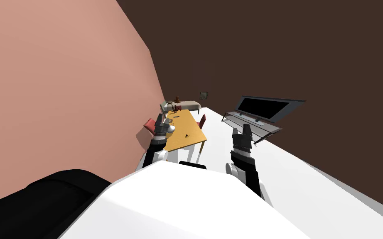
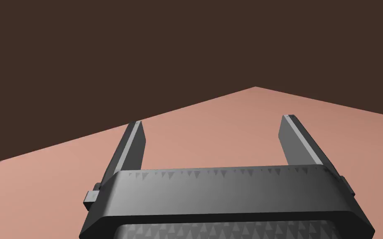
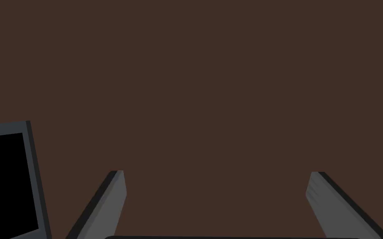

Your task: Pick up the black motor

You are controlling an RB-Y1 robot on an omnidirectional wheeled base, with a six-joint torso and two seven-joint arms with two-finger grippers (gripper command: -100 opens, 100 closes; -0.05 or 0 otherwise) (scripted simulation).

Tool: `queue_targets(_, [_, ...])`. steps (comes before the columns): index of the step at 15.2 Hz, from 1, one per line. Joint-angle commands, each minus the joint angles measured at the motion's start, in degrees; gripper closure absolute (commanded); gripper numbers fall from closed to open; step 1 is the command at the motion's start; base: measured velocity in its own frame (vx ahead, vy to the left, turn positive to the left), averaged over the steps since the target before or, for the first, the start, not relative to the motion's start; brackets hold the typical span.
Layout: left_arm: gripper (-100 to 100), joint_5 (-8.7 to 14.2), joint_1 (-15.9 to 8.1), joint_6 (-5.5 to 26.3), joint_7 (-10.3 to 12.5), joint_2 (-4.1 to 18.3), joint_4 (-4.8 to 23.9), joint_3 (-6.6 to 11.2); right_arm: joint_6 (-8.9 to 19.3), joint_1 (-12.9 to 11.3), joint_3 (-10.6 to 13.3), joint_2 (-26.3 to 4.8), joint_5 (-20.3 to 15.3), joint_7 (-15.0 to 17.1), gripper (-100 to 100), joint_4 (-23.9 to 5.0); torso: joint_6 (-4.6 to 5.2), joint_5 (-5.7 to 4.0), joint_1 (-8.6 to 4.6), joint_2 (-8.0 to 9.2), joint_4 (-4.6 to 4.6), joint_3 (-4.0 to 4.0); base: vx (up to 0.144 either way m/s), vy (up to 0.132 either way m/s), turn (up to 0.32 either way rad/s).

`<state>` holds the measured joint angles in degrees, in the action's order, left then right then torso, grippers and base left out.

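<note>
Hovering, left gripper (image 2: 213, 124) fingers (image 2: 133, 145) spread wide, gripping nothing | right gripper (image 3: 219, 174) fingers (image 3: 116, 195) likewise apart, empty, near a dark-screened television (image 1: 262, 108) | small black motor (image 1: 187, 135) lying untouched on the orange tabletop (image 1: 192, 124), apart from both grippers | red chairs (image 1: 149, 124) flanking; white floor (image 1: 311, 182), pink and brown walls.

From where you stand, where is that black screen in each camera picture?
Head view: the black screen stands right of middle, beyond the right end effector, against the dark brown wall.
Left wrist view: the open left end effector faces a pink wall instead.
Right wrist view: the screen's corner sits just outside one finger.
Shared landmark: the dark brown wall behind the screen.
</note>
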<state>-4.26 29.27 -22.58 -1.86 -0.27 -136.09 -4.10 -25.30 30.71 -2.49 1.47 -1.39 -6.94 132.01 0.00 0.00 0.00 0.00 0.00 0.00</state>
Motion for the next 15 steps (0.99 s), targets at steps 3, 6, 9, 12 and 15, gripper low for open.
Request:
queue_targets(3, [-100, 0.2, -0.7, 1.3, 0.5, 3.5, 1.4, 0.98, 0.0, 0.0, 0.0, 0.0, 0.0, 0.0, 0, 0.0, 0.02, 0.0, 0.0, -0.01, 0.0, -0.01, 0.001, -0.006, -0.077])
queue_targets(6, [-100, 0.8, -2.4, 4.4, 1.6, 7.6, 4.9, 3.25, 0.0, 0.0, 0.0, 0.0, 0.0, 0.0, 0, 0.0, 0.03, 0.0, -0.01, -0.01, -0.01, -0.01, 0.002, -0.012, -0.144])
queue_targets(9, [-100, 1.1, -3.2, 5.8, 2.1, 8.8, 6.4, 4.23, 0.0, 0.0, 0.0, 0.0, 0.0, 0.0, 0, 0.0, 0.02, 0.0, -0.02, -0.03, -0.01, -0.02, 0.003, -0.012, -0.108])
queue_targets(12, [-100, 1.8, -5.0, 9.1, 3.3, 10.8, 10.1, 6.44, 0.0, 0.0, 0.0, 0.0, 0.0, 0.0, 0, 0.0, 0.02, -0.01, -0.03, -0.03, -0.01, -0.02, 0.003, -0.014, -0.131])
queue_targets(15, [-100, 2.3, -6.0, 10.9, 3.9, 11.6, 12.1, 7.64, 0.0, 0.0, 0.0, 0.0, 0.0, 0.0, 0, 0.0, 0.04, 0.0, -0.03, -0.05, -0.01, -0.03, 0.004, -0.013, -0.144])
